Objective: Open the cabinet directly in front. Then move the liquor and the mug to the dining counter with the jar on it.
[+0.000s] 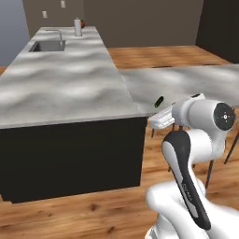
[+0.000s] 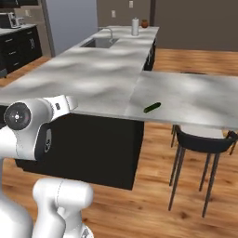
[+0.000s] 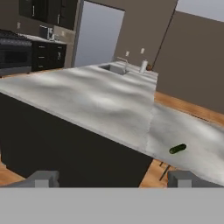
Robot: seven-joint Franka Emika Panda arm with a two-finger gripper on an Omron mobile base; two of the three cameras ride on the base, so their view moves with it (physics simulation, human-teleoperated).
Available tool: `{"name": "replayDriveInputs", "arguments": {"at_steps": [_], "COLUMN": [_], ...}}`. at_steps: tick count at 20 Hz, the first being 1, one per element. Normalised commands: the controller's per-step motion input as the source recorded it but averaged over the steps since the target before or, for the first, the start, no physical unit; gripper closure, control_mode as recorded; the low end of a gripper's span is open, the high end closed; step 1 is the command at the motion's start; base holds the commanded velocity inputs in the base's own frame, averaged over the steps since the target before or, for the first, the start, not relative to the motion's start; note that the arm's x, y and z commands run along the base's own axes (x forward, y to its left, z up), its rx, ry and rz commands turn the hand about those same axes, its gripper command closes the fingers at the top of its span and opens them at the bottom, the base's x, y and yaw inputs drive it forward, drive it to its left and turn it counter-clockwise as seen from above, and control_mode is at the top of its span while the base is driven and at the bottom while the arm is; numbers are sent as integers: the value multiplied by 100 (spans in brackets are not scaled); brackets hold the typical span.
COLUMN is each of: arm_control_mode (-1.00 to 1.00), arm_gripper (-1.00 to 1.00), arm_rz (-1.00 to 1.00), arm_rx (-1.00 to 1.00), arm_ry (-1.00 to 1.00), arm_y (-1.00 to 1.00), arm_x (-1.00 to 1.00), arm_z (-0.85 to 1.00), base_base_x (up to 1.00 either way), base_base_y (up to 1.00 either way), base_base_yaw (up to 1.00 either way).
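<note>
My gripper (image 3: 113, 178) is open, its two dark fingertips (image 3: 41, 178) set wide apart with nothing between them. It hangs in front of the near corner of a marble island and looks across its top. To the right of the island lies the dining counter (image 1: 186, 84) (image 2: 195, 97) (image 3: 192, 131), a grey veined slab. On it lies a small dark green oblong thing (image 1: 159, 100) (image 2: 152, 107) (image 3: 177, 148). Dark wall cabinets (image 3: 43, 11) show far back on the left; I cannot tell if one is the task's cabinet. The liquor, the mug and the jar are out of view.
The island (image 1: 60, 84) (image 2: 88, 79) has dark fronts, a sink (image 1: 46, 45) (image 2: 98, 42) and a white canister (image 1: 78, 27) (image 2: 135, 26) with a small reddish-brown thing (image 2: 145, 23) beside it. A black chair (image 2: 204, 139) stands under the dining counter. Wood floor lies around.
</note>
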Motion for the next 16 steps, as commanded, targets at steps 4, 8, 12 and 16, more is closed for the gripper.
{"name": "replayDriveInputs", "arguments": {"at_steps": [4, 8, 12, 16], "arm_control_mode": [100, 100, 100, 100], "arm_gripper": [-100, -100, -100, -100], "arm_rz": [0, 0, 0, 0], "arm_rx": [0, 0, 0, 0], "arm_ry": [0, 0, 0, 0], "arm_y": [0, 0, 0, 0], "arm_x": [0, 0, 0, 0], "arm_z": [0, 0, 0, 0], "base_base_x": [27, 16, 17, 19], "base_base_y": [100, 100, 100, 100], "base_base_yaw": [0, 0, 0, 0]}}
